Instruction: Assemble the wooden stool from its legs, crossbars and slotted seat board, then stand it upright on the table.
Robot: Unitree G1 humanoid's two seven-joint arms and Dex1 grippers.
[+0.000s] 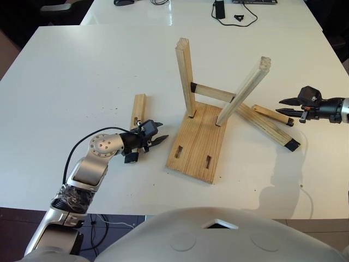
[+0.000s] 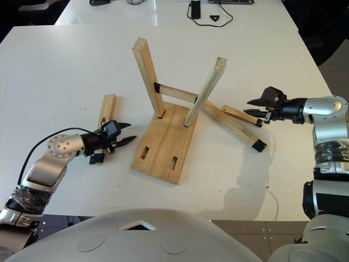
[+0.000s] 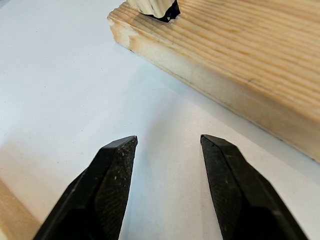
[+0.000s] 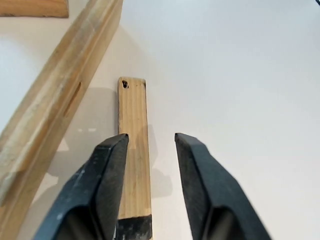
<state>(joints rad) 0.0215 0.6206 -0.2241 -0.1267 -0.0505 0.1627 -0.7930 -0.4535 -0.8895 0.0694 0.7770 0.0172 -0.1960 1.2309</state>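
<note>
Left gripper (image 1: 162,132) low over the counter (image 1: 82,65), jaws parted wide and empty, tips just beside the near-left edge of the seat board (image 1: 196,136). Board lies flat, long axis running near to far and slanting a little right at the far end; two slots at its near end stand unfilled. A loose wooden piece (image 1: 138,109) lies left of the board, roughly parallel to it. At the board's far end two legs stand in slots: the left leg (image 1: 185,76) near upright, the right leg (image 1: 245,90) leaning away to the right, with a crossbar (image 1: 214,93) between them. Risk: that half-frame looks lightly seated; a nudge to the board could lever it out. A third leg (image 1: 267,126) lies on the counter, black-tipped end pointing near-right, its other end beside the leaning leg; dragging it might topple the pair. Just beyond it lies a short crossbar (image 4: 134,150), long axis left to right. Right gripper (image 4: 151,137) has its jaws open and empty over the crossbar's taped end, off-centre; closing so could skid it.
</note>
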